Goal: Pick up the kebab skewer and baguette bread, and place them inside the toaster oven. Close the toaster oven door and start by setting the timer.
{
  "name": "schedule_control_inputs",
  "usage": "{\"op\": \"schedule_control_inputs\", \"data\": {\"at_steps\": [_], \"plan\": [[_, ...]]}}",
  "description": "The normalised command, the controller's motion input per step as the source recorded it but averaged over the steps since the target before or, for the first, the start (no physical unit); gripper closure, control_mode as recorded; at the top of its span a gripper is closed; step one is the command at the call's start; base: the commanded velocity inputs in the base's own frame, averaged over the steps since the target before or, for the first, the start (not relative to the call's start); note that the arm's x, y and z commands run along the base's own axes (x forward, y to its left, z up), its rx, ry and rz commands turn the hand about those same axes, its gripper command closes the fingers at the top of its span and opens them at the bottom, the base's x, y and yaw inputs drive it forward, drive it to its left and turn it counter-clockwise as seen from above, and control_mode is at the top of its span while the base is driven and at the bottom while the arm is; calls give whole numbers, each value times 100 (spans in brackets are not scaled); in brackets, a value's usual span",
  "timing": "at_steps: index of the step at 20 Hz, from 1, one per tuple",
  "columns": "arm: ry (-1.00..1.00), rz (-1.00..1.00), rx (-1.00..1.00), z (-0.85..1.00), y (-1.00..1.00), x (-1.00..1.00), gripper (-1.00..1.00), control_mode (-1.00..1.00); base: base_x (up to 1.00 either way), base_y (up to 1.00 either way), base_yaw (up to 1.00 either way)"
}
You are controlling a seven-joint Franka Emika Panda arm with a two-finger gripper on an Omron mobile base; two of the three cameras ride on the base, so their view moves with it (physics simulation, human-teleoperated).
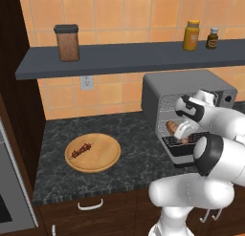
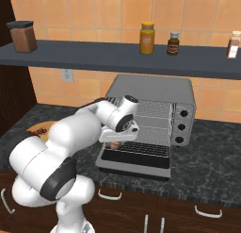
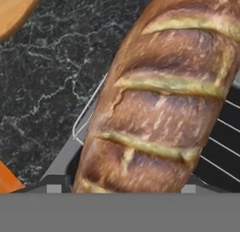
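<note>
Pincer (image 1: 183,133) spread wide around the baguette bread (image 3: 164,99), over the open toaster oven door (image 2: 134,160).

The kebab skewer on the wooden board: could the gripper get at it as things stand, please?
Probably not yet: the gripper holds the baguette bread at the toaster oven. The kebab skewer itself lies uncovered.

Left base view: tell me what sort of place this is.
A home kitchen, rendered. A toaster oven sits on a dark marble counter with drawers below, orange wall tiles behind, and a shelf holding jars and bottles.
</note>
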Motion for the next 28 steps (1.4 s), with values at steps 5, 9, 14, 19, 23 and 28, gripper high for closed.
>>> {"op": "schedule_control_inputs", "data": {"at_steps": [5, 9, 14, 19, 23, 28], "plan": [[0, 0, 0, 0, 0, 15, 100, -100, 0, 0, 0], [0, 0, 0, 0, 0, 12, 100, -100, 0, 0, 0], [0, -1, 0, -6, 0, 0, -100, -100, 0, 0, 0], [0, -7, 3, 24, 8, -2, -100, -100, 0, 0, 0], [-2, -6, 0, 26, 21, -2, -100, -100, 0, 0, 0], [-5, -2, -2, 43, 18, -16, -100, -100, 0, 0, 0]]}}
